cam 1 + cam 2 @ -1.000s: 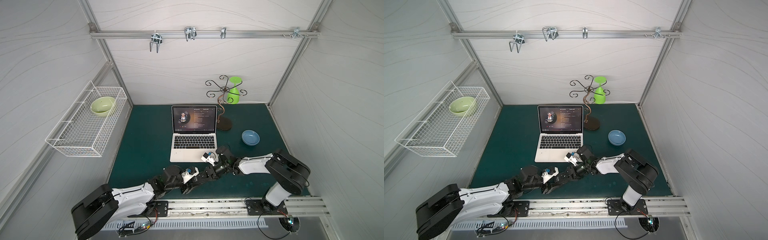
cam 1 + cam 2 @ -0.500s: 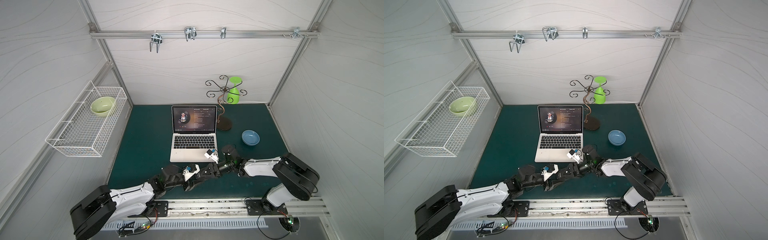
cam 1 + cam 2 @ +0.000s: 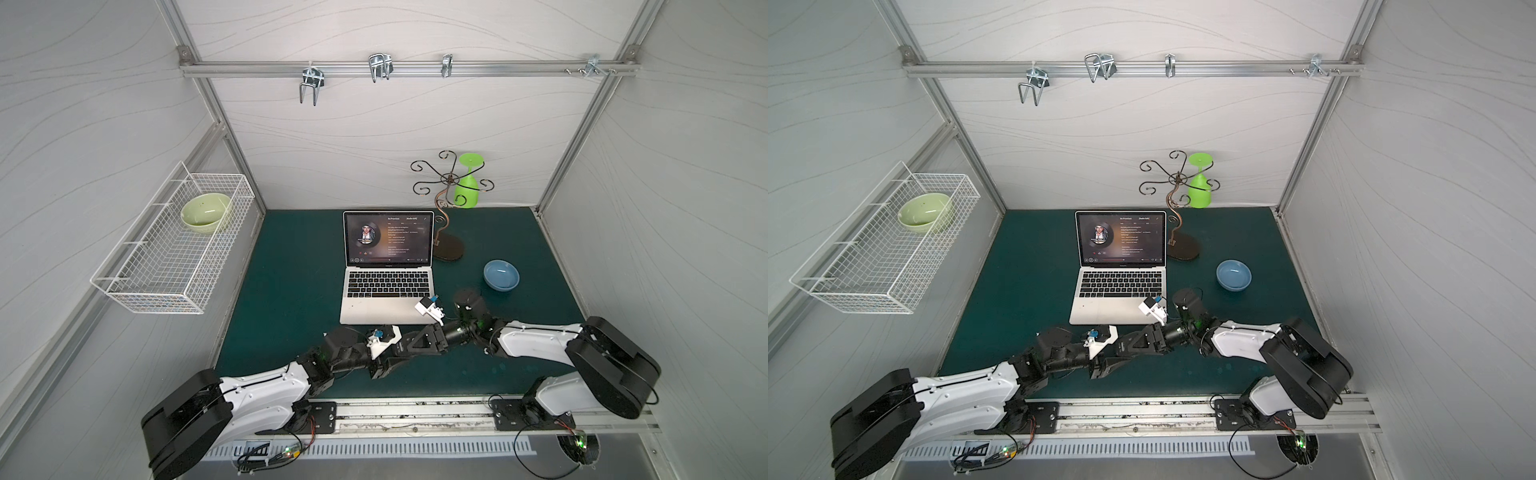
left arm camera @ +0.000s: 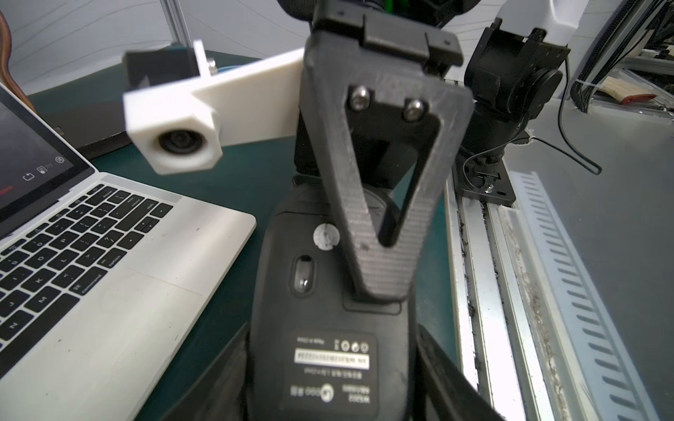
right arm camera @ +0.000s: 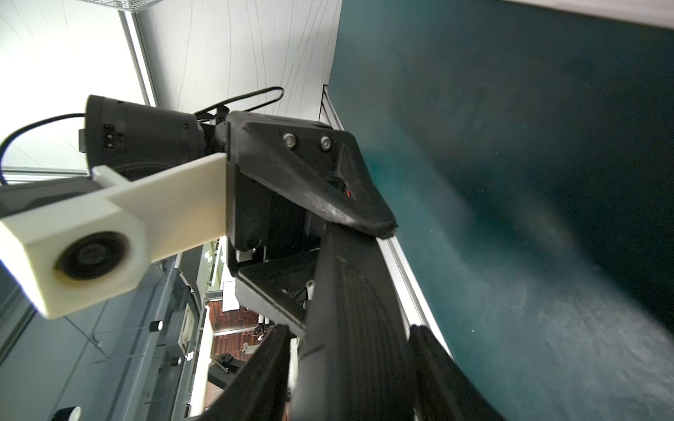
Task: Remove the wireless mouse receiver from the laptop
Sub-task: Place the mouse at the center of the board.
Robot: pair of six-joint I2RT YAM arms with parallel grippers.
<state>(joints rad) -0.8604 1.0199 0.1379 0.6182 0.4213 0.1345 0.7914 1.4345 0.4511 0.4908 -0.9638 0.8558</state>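
The silver laptop [image 3: 374, 313] [image 3: 1106, 311] [image 4: 109, 310] stands open at mid-table with its screen lit. No wireless mouse receiver shows along its visible edges. Just in front of the laptop's right corner, a black mouse [image 4: 277, 310] hangs upside down with its label facing up. My left gripper [image 3: 392, 361] [image 3: 1108, 365] [image 4: 333, 346] is shut on its sides. My right gripper [image 3: 409, 345] [image 3: 1133, 345] [image 5: 348, 328] meets it head-on and straddles the mouse's thickness. One of its fingers [image 4: 364, 218] lies on the underside. The mouse is mostly hidden in both top views.
A blue bowl [image 3: 501, 275] sits right of the laptop. Behind it stands a curled metal stand [image 3: 449, 249] holding a green glass [image 3: 467, 183]. A wire basket [image 3: 166, 266] with a green bowl [image 3: 205, 212] hangs on the left wall. The arms' rail [image 3: 415, 413] runs along the front edge.
The right arm has stretched out lower, its elbow swinging right, while its gripper stayed at the mouse. The left gripper shifted slightly and keeps its hold.
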